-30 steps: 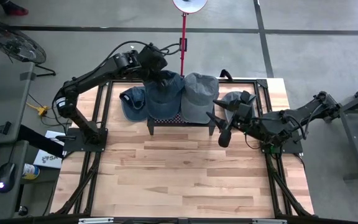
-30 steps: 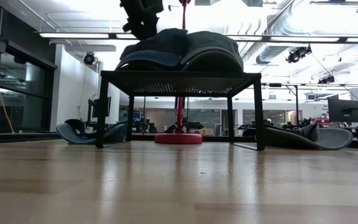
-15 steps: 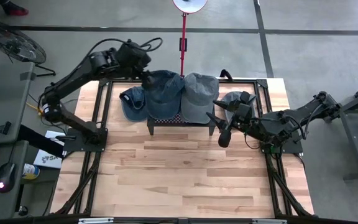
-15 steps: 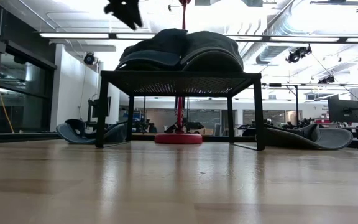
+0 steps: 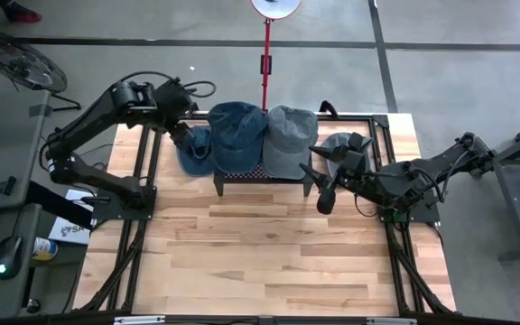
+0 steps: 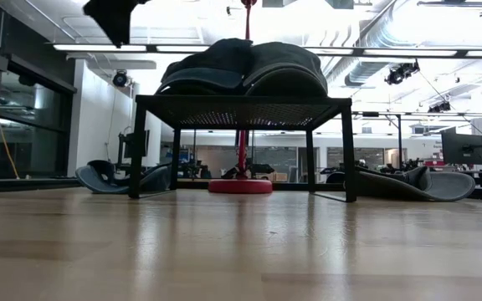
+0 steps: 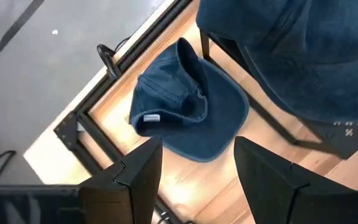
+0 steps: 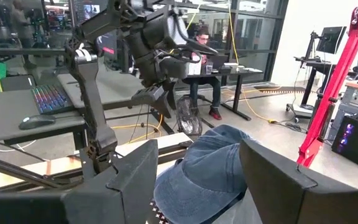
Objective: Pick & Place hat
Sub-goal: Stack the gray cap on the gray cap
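L gripper [image 5: 181, 129] hangs w/ fingers half open, holding nothing, above the dark blue denim cap [image 7: 188, 106] lying upside down on the wooden table [image 5: 269, 253] beside the black mesh stand [image 6: 241, 113]. R gripper [image 5: 319, 181] waits, fingers apart, empty, near the stand's other end.

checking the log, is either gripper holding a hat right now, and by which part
No. The left gripper is open above the hat on the table; the right gripper is open too.

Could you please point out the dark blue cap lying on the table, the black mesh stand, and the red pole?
dark blue cap lying on the table [image 7: 191, 109], left wrist view, crown.
black mesh stand [image 6: 241, 110], low view, top.
red pole [image 5: 265, 41], high view, shaft.
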Robot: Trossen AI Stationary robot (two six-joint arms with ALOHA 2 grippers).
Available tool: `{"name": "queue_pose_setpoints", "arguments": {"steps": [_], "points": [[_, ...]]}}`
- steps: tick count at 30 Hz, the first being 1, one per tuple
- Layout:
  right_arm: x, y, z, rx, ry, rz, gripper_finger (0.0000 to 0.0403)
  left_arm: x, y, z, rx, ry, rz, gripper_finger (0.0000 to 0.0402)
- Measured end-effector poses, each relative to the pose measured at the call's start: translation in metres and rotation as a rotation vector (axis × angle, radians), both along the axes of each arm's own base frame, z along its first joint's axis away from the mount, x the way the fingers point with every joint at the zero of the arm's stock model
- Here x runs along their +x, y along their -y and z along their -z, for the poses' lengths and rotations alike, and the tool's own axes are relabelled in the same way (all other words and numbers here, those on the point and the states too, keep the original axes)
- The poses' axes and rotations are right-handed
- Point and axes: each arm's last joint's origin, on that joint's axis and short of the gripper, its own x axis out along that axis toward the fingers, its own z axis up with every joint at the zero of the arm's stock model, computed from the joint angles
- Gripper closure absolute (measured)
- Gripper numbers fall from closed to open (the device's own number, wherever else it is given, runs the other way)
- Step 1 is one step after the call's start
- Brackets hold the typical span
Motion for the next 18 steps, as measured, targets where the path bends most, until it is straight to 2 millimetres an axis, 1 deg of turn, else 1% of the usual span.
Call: {"name": "queue_pose_setpoints", "arguments": {"steps": [3, 6, 9, 14, 18], "points": [[0.0, 0.0, 0.001, 0.006, -0.005, 0.016, 0.0183, -0.009, 0.005, 0.011, -0.026, 0.017, -0.067, 0.0207], [-0.002, 0.003, 0.004, 0.053, 0.003, 0.099, 0.0183, -0.017, 0.009, 0.02, -0.053, 0.072, -0.115, 0.0207], [-0.008, 0.006, 0.009, 0.072, -0.026, 0.166, 0.0183, -0.025, 0.014, 0.027, -0.079, 0.13, -0.133, 0.0207], [-0.027, 0.016, 0.019, 0.147, -0.069, 0.237, 0.0183, -0.036, 0.021, 0.036, -0.101, 0.208, -0.157, 0.0207], [-0.046, 0.024, 0.026, 0.165, -0.133, 0.267, 0.0183, -0.039, 0.022, 0.04, -0.102, 0.249, -0.166, 0.0207]]}}
